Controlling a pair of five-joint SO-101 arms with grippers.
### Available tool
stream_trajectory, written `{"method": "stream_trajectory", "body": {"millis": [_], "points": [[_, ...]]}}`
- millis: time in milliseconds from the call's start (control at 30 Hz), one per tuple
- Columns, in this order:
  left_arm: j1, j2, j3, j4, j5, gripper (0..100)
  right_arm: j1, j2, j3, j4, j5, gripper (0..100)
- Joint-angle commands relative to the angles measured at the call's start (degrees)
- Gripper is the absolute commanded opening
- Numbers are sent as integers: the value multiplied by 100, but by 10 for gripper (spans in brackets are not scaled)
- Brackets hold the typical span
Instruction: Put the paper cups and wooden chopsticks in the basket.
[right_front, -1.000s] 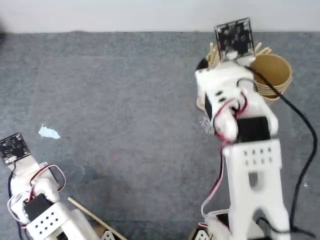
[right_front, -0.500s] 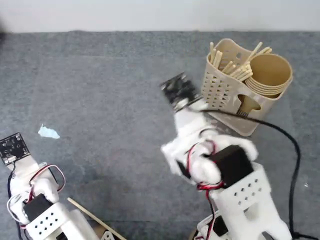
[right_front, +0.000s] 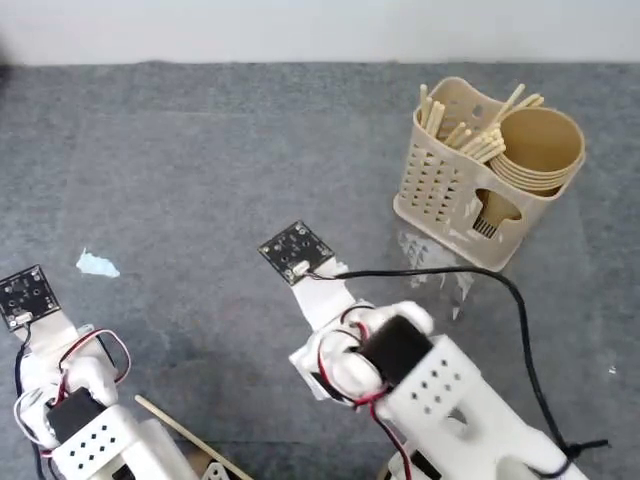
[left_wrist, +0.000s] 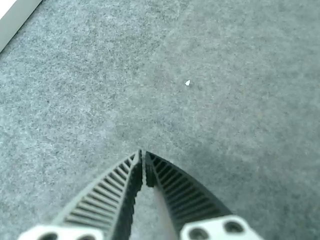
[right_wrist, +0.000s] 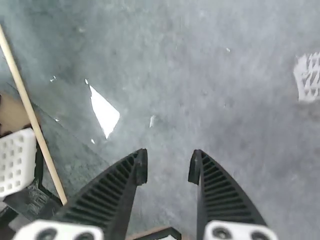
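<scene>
High view: cups (right_front: 545, 145) and chopsticks (right_front: 478, 138) in basket (right_front: 440, 185); one stray chopstick (right_front: 185, 432) lies well away; right gripper (right_wrist: 167, 167) parted, left gripper (left_wrist: 144, 165) closed, both empty.

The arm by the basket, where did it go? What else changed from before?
The right arm swung away from the basket, back toward the near middle of the table. The right gripper is open over the grey mat, holding nothing. The basket, its paper cups and chopsticks stayed put. So did the left arm, the left gripper shut, and the loose chopstick beside its base.
</scene>
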Motion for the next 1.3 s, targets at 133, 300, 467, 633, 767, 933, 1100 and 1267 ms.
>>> {"method": "stream_trajectory", "body": {"millis": [133,300,467,633,767,933,1100,1267], "points": [[132,-79,-303,844,26,13,154,-1490,9,-57,-62,151],[105,-35,-330,1301,26,13,752,-1604,-26,40,-53,154],[316,-26,-523,1785,220,13,1393,-1349,-35,-189,-97,154],[475,-18,-593,1837,246,13,1701,-1209,-26,-453,-290,151],[475,-18,-1200,2330,264,13,1736,-1191,-26,-453,-299,151],[536,668,-1657,2470,273,13,1903,-1191,-9,-479,-299,151],[580,2400,-2105,2277,273,13,2009,-1182,9,-488,-299,151],[580,4589,-2914,2321,229,13,2009,-1182,9,-497,-308,151]]}}
